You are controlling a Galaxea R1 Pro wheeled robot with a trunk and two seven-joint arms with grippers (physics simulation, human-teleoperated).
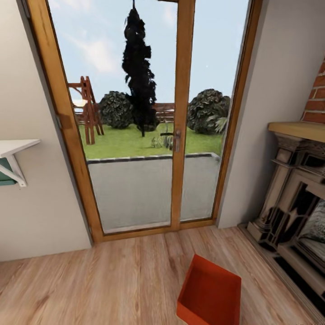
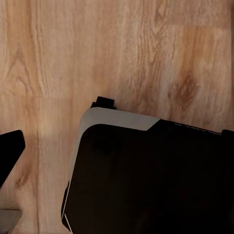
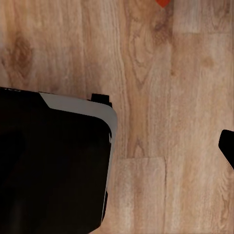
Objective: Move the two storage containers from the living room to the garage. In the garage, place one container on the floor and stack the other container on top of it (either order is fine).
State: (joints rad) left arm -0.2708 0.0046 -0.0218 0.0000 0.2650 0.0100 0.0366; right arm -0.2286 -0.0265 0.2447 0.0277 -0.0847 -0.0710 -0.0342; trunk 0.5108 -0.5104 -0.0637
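**One red-orange bin on the living-room planks, by the glass door**

The head view faces a tall glazed door in an orange-toned wooden frame, with a dark metal handle on its centre post. Through the glass lie grey paving, a lawn, round bushes, a narrow dark tree and a wooden play frame. At about 5 o'clock in that view, one storage container sits on the light wood plank floor. It is a rectangular open-top bin with thin, plain red-orange walls, set at an angle to the boards, its near end cut off by the frame edge. At 3 o'clock stands the fireplace, with a carved dark-and-cream surround, a pale mantel and red brick above it. At 9 o'clock a white bracketed shelf juts from the cream wall.

The wrist views look straight down on the same grained, knotted planks. Each shows a large black body with a rounded light-grey edge, part of the robot. The right wrist view catches a small red-orange sliver at its edge, probably a corner of the container. A dark tip shows at the edge of each wrist picture; whether either gripper is released or clenched I cannot tell.

No writing or brand marks can be read anywhere.
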